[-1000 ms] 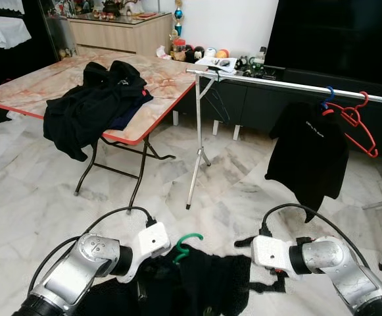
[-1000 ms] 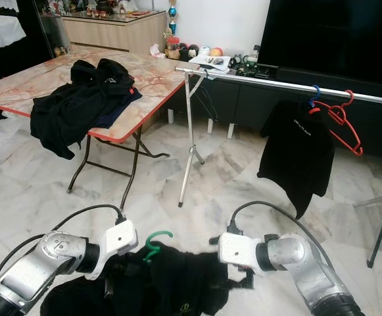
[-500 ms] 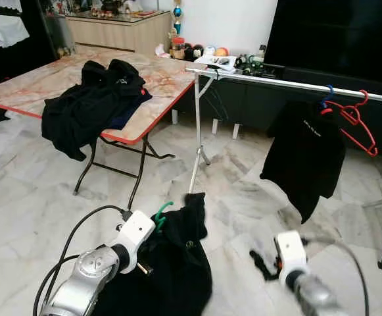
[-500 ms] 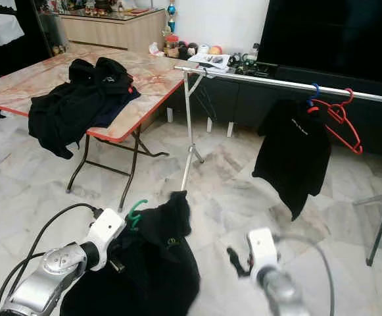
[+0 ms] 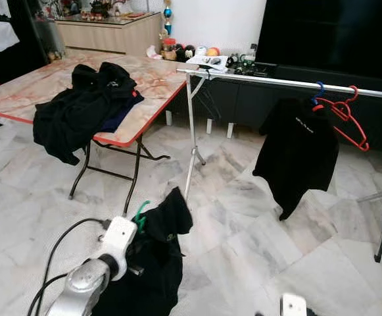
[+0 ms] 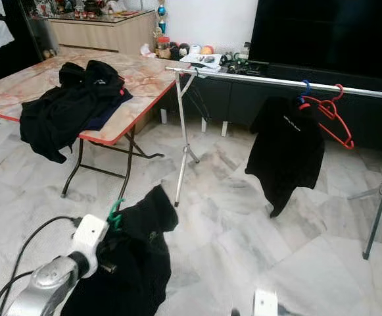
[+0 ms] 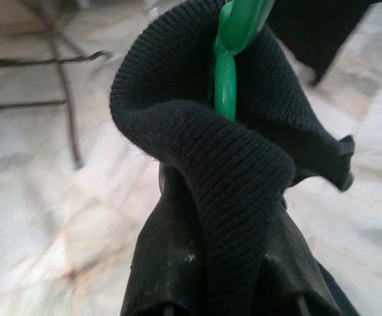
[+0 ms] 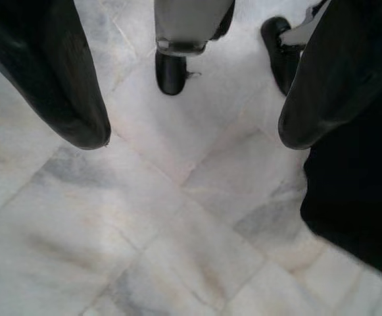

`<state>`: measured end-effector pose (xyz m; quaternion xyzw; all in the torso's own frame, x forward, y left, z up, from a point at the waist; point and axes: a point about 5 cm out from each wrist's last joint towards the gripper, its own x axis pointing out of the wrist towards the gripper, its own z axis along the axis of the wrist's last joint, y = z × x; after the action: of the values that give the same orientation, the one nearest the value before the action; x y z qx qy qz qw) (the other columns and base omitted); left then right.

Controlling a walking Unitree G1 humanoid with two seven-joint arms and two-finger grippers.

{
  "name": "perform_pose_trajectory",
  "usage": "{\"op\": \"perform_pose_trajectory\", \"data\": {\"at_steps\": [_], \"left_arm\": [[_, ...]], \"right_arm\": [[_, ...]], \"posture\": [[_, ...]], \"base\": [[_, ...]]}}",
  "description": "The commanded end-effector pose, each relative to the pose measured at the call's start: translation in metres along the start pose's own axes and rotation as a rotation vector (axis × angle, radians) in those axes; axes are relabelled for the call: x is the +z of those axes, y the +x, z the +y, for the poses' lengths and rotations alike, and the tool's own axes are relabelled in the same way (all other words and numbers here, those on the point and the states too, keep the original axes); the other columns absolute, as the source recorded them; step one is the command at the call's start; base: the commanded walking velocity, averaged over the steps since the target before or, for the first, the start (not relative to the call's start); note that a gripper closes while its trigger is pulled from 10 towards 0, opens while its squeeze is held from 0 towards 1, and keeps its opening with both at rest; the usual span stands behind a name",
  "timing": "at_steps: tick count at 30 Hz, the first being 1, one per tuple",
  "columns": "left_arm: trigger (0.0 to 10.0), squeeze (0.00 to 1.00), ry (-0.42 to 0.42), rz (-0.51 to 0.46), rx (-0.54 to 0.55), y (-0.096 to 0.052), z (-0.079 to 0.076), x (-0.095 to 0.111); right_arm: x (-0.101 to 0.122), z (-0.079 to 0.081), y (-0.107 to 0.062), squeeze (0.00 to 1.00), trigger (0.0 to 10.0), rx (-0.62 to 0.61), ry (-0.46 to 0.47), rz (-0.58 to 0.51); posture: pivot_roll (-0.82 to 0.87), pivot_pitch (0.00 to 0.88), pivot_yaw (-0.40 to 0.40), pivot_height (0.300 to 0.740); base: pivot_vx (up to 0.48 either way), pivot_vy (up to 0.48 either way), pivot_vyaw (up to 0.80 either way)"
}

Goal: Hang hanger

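Low at our left, the green hanger (image 5: 140, 214) carries a black garment (image 5: 152, 263), and our left gripper (image 7: 225, 197) has its jaws pinched on the garment's ribbed collar around the hanger's neck. Our right gripper (image 8: 191, 131) hangs low over the marble floor (image 5: 243, 224), jaws spread. Beyond stand the clothes rail (image 5: 289, 81), with a hung black shirt (image 5: 297, 155) and red hanger (image 5: 345, 117), and the table (image 5: 152, 82).

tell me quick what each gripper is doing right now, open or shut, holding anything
Left gripper: shut on the black knit garment with the green plastic hanger in its collar.
Right gripper: open, holding nothing, pointing down at the white marble floor.
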<state>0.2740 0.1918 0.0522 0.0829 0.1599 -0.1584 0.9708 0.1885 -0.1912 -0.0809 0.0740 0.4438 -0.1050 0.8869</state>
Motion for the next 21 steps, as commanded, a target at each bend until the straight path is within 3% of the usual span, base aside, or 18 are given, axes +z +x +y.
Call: {"op": "perform_pose_trajectory", "data": {"at_steps": [1, 5, 12, 14, 21], "left_arm": [[10.0, 0.00, 0.037, -0.017, 0.022, -0.004, 0.010, 0.002], [10.0, 0.00, 0.022, -0.024, 0.021, -0.005, 0.006, 0.001], [10.0, 0.00, 0.018, -0.044, -0.026, 0.003, -0.012, 0.005], [10.0, 0.00, 0.013, -0.046, -0.033, 0.005, -0.013, 0.006], [10.0, 0.00, 0.012, -0.047, -0.040, 0.006, -0.013, 0.007]], "right_arm": [[0.002, -0.002, 0.000, 0.00, 10.0, -0.024, 0.016, -0.010], [0.000, -0.005, 0.000, 0.00, 10.0, -0.025, 0.005, -0.003], [0.000, -0.017, -0.001, 0.00, 10.0, -0.071, -0.017, 0.002], [-0.001, -0.016, -0.001, 0.00, 10.0, -0.077, 0.040, 0.005], [-0.002, -0.012, -0.001, 0.00, 10.0, -0.054, 0.030, 0.009]], "posture": [[0.10, 0.000, -0.007, 0.740], [0.10, 0.000, -0.010, 0.740], [0.09, 0.000, -0.017, 0.740], [0.07, 0.000, -0.008, 0.740], [0.08, 0.000, -0.004, 0.740]], "base": [[0.000, 0.000, 0.00], [0.000, 0.000, 0.00], [0.000, 0.000, 0.00], [0.000, 0.000, -0.77], [0.000, 0.000, -0.77]]}}
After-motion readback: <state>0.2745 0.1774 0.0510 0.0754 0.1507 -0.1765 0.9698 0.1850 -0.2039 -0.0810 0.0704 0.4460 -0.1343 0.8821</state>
